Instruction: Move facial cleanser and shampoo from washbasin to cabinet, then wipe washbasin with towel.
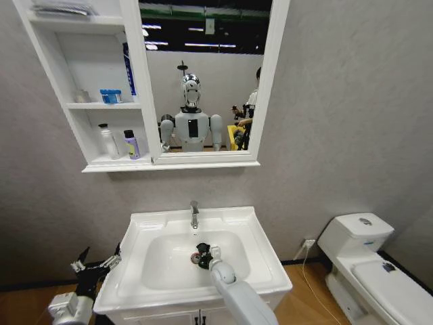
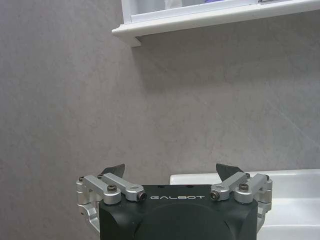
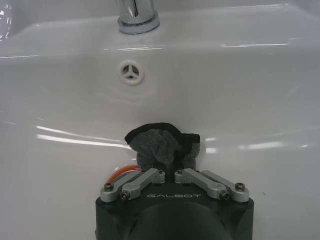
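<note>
The white washbasin (image 1: 257, 233) stands below me, its chrome tap (image 1: 194, 213) at the back. My right gripper (image 1: 203, 257) is down in the bowl, shut on the black towel (image 3: 164, 145), which is bunched against the ceramic by the red-ringed drain (image 3: 120, 173). My left gripper (image 1: 95, 265) hangs open and empty to the left of the washbasin (image 2: 295, 192), facing the wall. On the cabinet's (image 1: 101, 164) lowest shelf stand a white bottle (image 1: 108, 141) and a purple bottle (image 1: 131, 144). I cannot tell facial cleanser from shampoo.
A blue tube (image 1: 128, 68) and a small blue item (image 1: 111, 96) sit on the middle shelf. The mirror (image 1: 203, 81) joins the cabinet on the right. A white toilet (image 1: 358, 264) stands to the right. The overflow hole (image 3: 131, 71) lies below the tap (image 3: 136, 15).
</note>
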You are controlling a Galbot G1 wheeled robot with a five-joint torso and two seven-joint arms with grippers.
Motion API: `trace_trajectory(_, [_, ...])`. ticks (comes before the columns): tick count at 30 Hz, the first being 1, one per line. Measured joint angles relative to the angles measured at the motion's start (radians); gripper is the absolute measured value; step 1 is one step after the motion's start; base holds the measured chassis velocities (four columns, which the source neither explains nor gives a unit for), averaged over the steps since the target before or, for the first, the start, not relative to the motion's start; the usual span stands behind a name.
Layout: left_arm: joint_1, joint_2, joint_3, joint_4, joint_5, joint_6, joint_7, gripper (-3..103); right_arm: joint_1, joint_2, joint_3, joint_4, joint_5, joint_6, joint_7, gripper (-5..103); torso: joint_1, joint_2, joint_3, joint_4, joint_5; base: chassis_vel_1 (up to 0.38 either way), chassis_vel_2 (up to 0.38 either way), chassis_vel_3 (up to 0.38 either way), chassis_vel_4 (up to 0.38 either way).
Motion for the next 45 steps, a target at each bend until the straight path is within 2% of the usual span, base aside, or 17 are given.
trace_trajectory(9, [0.0, 0.0, 0.0, 0.0, 0.0, 0.0, 0.0, 100, 0.015, 0.069, -0.008, -0.058, -0.012, 0.024, -0.025, 3, 0.0, 0.0, 0.0, 0.0002, 0.0001, 0.0, 0.0, 0.0, 0.0])
trace_trajectory(19, [0.0, 0.0, 0.0, 0.0, 0.0, 0.0, 0.0, 100, 0.026, 0.073, 0.012, -0.083, -0.025, 0.034, -0.034, 3, 0.0, 0.0, 0.0, 0.0005, 0.0003, 0.0, 0.0, 0.0, 0.0])
trace_trajectory(29, [0.0, 0.0, 0.0, 0.0, 0.0, 0.0, 0.0, 100, -0.006, -0.025, 0.051, 0.008, -0.026, 0.008, -0.017, 3, 0.0, 0.0, 0.0, 0.0002, 0.0003, 0.0, 0.0, 0.0, 0.0])
trace_trajectory(32, [0.0, 0.0, 0.0, 0.0, 0.0, 0.0, 0.0, 100, -0.006, -0.029, 0.053, 0.009, -0.028, 0.008, -0.018, 3, 0.0, 0.0, 0.0, 0.0002, 0.0002, 0.0, 0.0, 0.0, 0.0])
trace_trajectory(37, [0.0, 0.0, 0.0, 0.0, 0.0, 0.0, 0.0, 100, -0.002, -0.008, 0.053, -0.013, -0.038, 0.018, -0.023, 3, 0.0, 0.0, 0.0, -0.0006, -0.0003, 0.0, 0.0, 0.0, 0.0])
trace_trajectory(40, [0.0, 0.0, 0.0, 0.0, 0.0, 0.0, 0.0, 100, 0.006, 0.049, 0.045, -0.056, -0.066, 0.034, -0.048, 3, 0.0, 0.0, 0.0, -0.0001, -0.0001, 0.0, 0.0, 0.0, 0.0])
trace_trajectory(45, [0.0, 0.0, 0.0, 0.0, 0.0, 0.0, 0.0, 100, 0.016, 0.07, 0.036, -0.085, -0.088, 0.05, -0.056, 3, 0.0, 0.0, 0.0, 0.0002, 0.0, 0.0, 0.0, 0.0, 0.0])
